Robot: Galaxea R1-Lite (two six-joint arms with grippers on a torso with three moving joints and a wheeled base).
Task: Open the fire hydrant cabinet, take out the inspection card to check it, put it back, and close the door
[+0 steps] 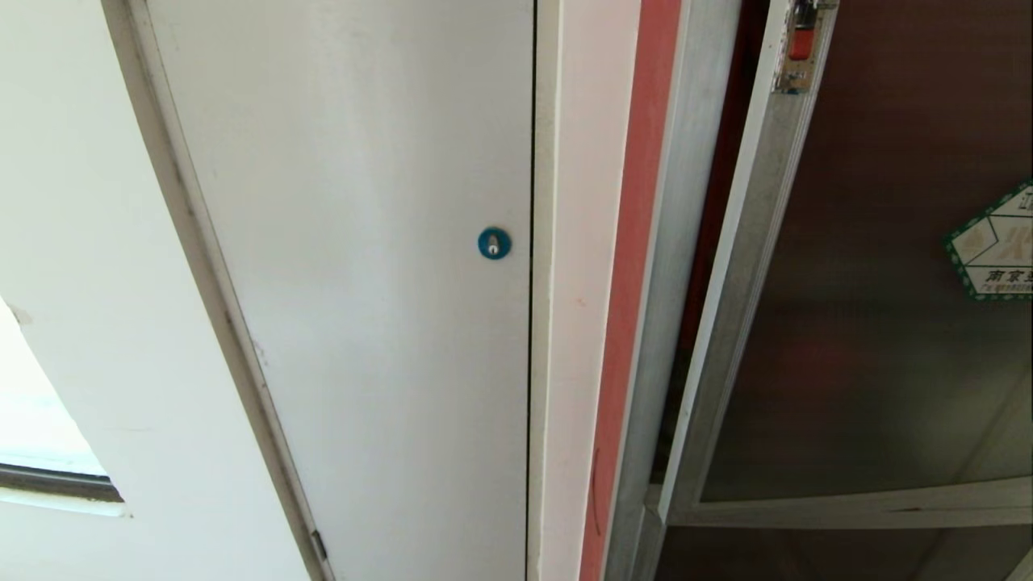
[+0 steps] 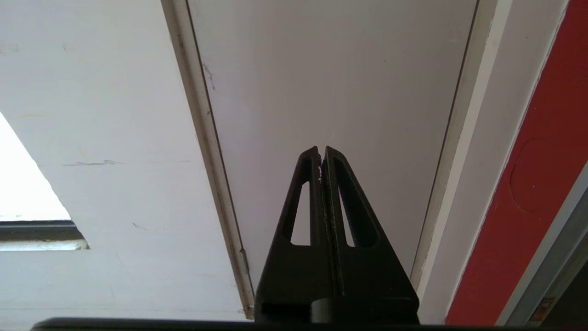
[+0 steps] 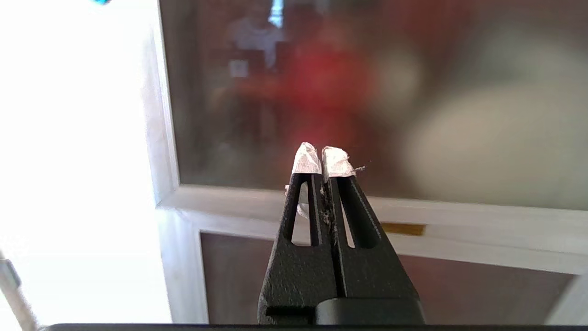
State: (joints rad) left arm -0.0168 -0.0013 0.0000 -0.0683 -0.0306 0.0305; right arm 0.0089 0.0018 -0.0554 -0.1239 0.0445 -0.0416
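White wall fills the left of the head view, and set in it is a plain white door (image 1: 363,282) with a blue round lock (image 1: 494,243) near its right edge. Right of that runs a red strip (image 1: 633,266), then the silver frame of the fire hydrant cabinet (image 1: 686,242). The door (image 1: 871,323) of the cabinet, dark glass in an aluminium frame, stands slightly ajar, its latch edge out from the frame; the latch with its red tab (image 1: 799,44) sits at the top, and a green-bordered sticker (image 1: 994,246) is cut off at the right edge. Neither arm shows in the head view. The left gripper (image 2: 320,149) points at the white door, fingers pressed together, empty. The right gripper (image 3: 321,158), white-wrapped fingertips (image 3: 306,160) together and empty, faces the dark glass just above its lower frame rail (image 3: 413,211).
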